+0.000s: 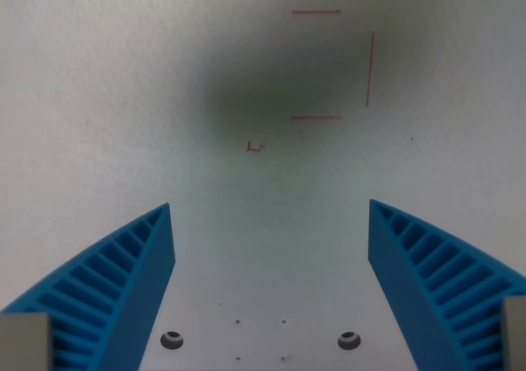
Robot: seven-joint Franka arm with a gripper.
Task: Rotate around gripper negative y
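The gripper (271,223) is wide open and holds nothing. It hangs over a white table (99,99). Red lines (329,67) are drawn on the table, past the fingertips. I think the turn is under way; next it should just tip slowly, grabbing nothing

Only thin red line marks (333,65) and a tiny illegible red sign (256,146) on the pale white surface (99,99).

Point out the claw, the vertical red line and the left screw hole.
claw (271,215): wrist view, midway between its blue fingertips.
vertical red line (370,69): wrist view, mid-length.
left screw hole (172,339): wrist view, its dark centre.
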